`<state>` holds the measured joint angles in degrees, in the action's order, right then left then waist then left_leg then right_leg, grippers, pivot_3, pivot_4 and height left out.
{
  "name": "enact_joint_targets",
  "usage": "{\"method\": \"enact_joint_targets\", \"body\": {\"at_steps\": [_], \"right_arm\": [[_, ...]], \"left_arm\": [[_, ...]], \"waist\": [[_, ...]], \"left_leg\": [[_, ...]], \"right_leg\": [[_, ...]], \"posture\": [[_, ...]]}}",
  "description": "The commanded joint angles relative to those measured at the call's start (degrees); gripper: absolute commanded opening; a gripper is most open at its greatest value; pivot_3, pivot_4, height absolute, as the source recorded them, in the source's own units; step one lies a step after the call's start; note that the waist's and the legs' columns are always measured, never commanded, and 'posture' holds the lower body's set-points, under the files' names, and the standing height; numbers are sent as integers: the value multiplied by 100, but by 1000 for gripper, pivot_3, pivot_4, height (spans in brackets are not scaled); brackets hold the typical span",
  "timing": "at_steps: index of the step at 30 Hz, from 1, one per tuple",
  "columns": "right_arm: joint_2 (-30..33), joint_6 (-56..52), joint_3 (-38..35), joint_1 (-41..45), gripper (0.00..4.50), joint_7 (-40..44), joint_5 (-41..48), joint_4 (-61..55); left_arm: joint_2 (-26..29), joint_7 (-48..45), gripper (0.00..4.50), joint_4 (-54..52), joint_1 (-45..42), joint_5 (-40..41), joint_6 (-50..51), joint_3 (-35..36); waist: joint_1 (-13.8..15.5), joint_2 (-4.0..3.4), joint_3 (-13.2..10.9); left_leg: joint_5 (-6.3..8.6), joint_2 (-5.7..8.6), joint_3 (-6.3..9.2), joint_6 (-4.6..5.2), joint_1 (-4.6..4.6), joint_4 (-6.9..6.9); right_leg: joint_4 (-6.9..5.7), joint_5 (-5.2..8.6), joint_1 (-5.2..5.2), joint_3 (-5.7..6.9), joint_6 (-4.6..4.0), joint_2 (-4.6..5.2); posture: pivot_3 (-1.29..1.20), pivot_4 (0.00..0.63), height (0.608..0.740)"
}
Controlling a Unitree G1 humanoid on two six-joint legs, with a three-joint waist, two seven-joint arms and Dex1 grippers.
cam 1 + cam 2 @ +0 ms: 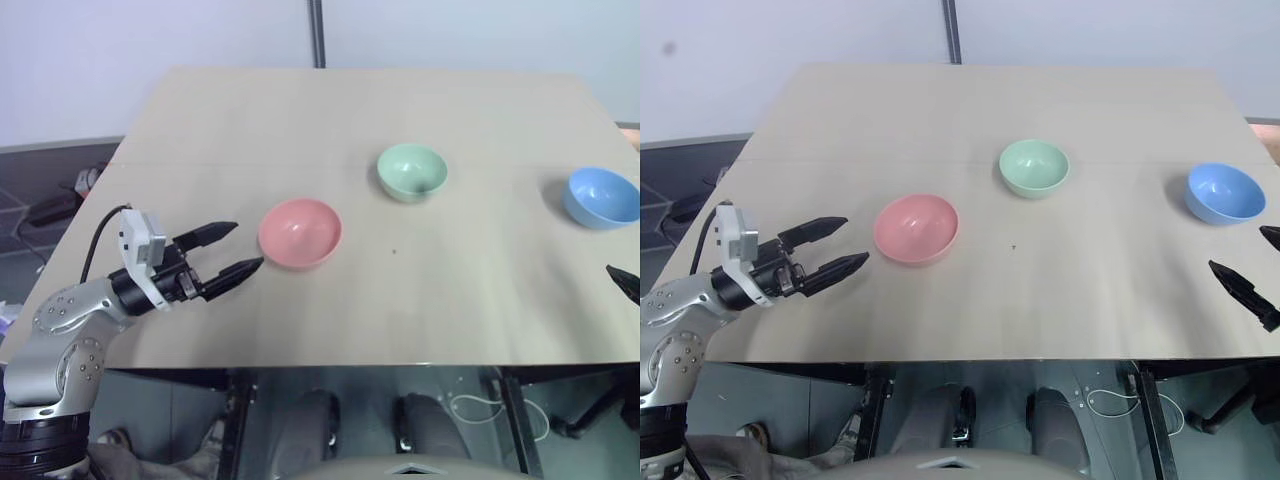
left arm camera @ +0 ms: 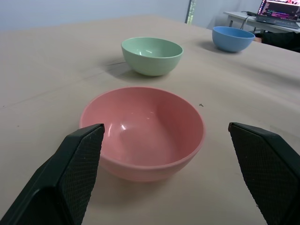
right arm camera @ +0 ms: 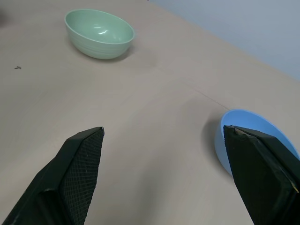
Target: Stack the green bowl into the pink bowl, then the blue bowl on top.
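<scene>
Three bowls stand apart on the light wooden table [image 1: 350, 120], all upright and empty. The pink bowl [image 1: 300, 232] is nearest the front left. The green bowl [image 1: 411, 171] is behind it, near the middle. The blue bowl [image 1: 601, 196] is at the far right. My left gripper [image 1: 234, 249] hovers just left of the pink bowl, pointing at it, open and empty; in its wrist view the pink bowl [image 2: 143, 131] lies between the fingers. My right gripper [image 1: 1252, 262] is at the right edge, in front of the blue bowl [image 1: 1225, 192], open and empty.
A dark vertical post [image 1: 317, 32] rises behind the table's far edge. Cables and a power strip [image 1: 60, 200] lie on the floor to the left. A laptop [image 2: 281, 10] sits on another desk in the background. Bare tabletop lies between the bowls.
</scene>
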<state>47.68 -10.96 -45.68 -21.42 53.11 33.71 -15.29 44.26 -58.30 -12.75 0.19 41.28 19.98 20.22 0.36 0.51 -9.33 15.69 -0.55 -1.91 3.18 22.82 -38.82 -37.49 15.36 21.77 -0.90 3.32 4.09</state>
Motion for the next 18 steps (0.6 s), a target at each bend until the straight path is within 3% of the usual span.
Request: {"method": "enact_joint_targets", "body": {"at_steps": [1, 8, 13, 18], "right_arm": [[-13, -69, 130, 180, 4408, -35, 102, -250], [-102, -139, 746, 689, 4408, -82, 58, -345], [-257, -19, 1621, 1166, 4408, 15, -22, -515], [-486, 160, 2953, 1810, 4408, 258, -338, -742]], "left_arm": [[96, -21, 4500, -274, -50, 72, 35, 134], [119, 133, 4500, -674, -167, -203, 101, -153], [454, 643, 4500, -1096, -345, -1321, 186, -859], [1015, 444, 4500, -1206, -752, -2421, 16, -1896]], "waist": [[6, 0, 0], [-5, -3, -1], [22, -1, -1], [23, -6, -4]], "left_leg": [[0, 0, 0, 0, 0, 1], [0, 1, 0, -1, -2, 9], [-1, 4, 0, -1, 1, 27], [-2, 4, 0, -2, 1, 39]], "right_leg": [[1, 0, 0, 0, 0, 1], [3, 0, 3, -2, -1, 6], [20, -1, 5, -1, -1, 5], [29, -2, 9, 1, -1, 0]], "posture": [[0, 150, 740], [0, 150, 740], [0, 150, 740], [0, 150, 740]]}}
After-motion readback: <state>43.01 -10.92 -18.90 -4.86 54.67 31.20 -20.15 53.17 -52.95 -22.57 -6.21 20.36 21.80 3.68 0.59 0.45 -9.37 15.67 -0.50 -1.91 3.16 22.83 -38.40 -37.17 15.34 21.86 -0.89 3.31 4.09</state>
